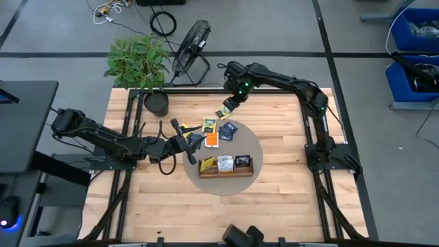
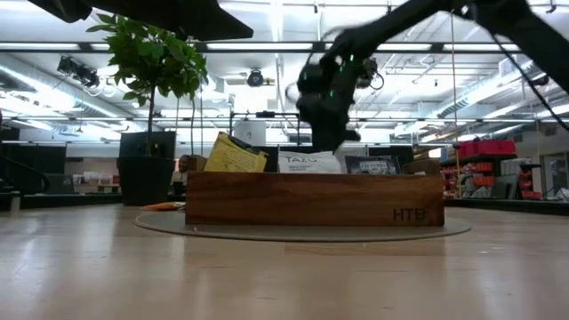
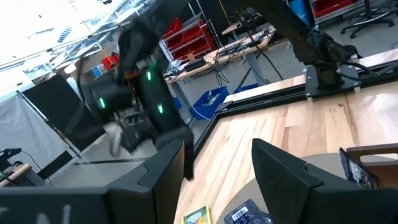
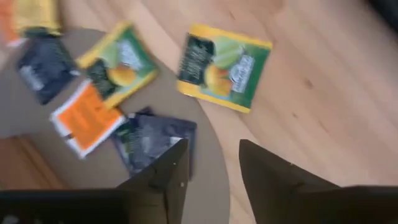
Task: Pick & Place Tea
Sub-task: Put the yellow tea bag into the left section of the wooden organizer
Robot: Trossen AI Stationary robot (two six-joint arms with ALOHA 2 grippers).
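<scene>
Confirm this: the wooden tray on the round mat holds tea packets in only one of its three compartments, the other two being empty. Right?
Not quite. In the high view, the wooden tray on the round mat has tea packets in all three compartments: yellow, white and dark. The low view also shows three packets above its wall.

bare table [image 1: 274,130] right of packets [image 1: 218,130], plant [image 1: 139,62] crowding left corner

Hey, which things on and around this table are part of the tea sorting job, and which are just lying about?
Job: loose tea packets; filed tea packets; wooden tray; right gripper and left gripper, both beside the loose ones.
Lying about: potted plant; fan; blue bins.
</scene>
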